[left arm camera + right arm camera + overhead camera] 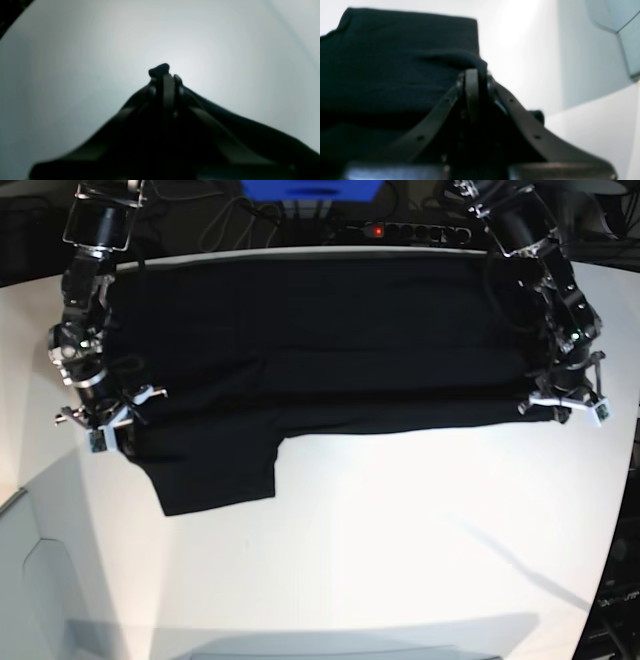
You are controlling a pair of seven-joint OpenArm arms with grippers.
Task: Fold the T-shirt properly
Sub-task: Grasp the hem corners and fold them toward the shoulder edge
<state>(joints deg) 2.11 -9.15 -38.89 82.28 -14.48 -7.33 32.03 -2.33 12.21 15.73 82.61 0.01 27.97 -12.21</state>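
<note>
The T-shirt [320, 340] lies spread wide across the far half of the white table [400, 530], a black sheet stretched from one of my arms to the other. Its near edge runs almost straight along the middle of the table, and one sleeve [215, 470] hangs out toward me from that edge, lying flat on the tabletop below the main body of cloth.

My left fingers [562, 406] sit at the end of the T-shirt's near edge on the right side of the base view. In the left wrist view they are pressed tight together, with a small nub of black cloth [159, 69] poking out past their tips, so I am pinching the T-shirt there. Bare table fills the rest of that view.

My right fingers [115, 420] sit at the opposite end of the T-shirt, just above the sleeve. In the right wrist view they are clenched too, with a rolled fold of the dark cloth [460, 58] bunched over their tips, so that side is gripping the T-shirt as well. Beyond that fold the cloth stretches flat away from me, its far corner squared off against the white table.
</note>
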